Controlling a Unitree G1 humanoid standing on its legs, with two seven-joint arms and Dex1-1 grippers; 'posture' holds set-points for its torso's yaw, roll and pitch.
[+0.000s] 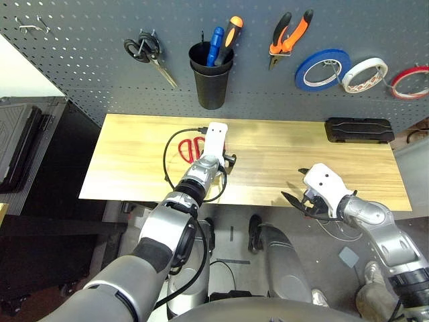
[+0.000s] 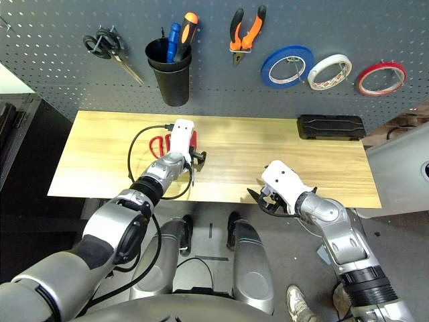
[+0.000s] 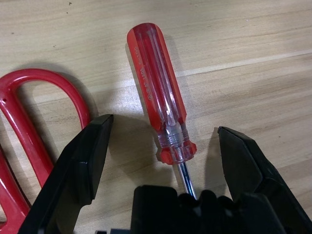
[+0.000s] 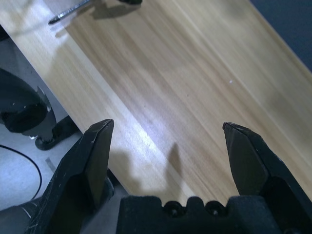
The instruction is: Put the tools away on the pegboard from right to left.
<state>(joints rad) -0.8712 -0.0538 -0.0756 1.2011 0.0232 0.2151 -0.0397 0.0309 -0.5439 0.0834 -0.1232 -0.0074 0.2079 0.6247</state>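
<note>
We are reaching our left arm forward over the table, forearm stretched out ahead of the body and wrist tipped downward, with the left gripper (image 3: 163, 146) pointing down at the surface. Its two black fingers (image 3: 83, 161) are standing wide apart. We are holding our right arm bent out to the side, its forearm angling inward, and the right gripper (image 4: 168, 146) is hanging near the table's front edge with its fingers (image 4: 248, 156) spread wide, gripping nothing.
</note>
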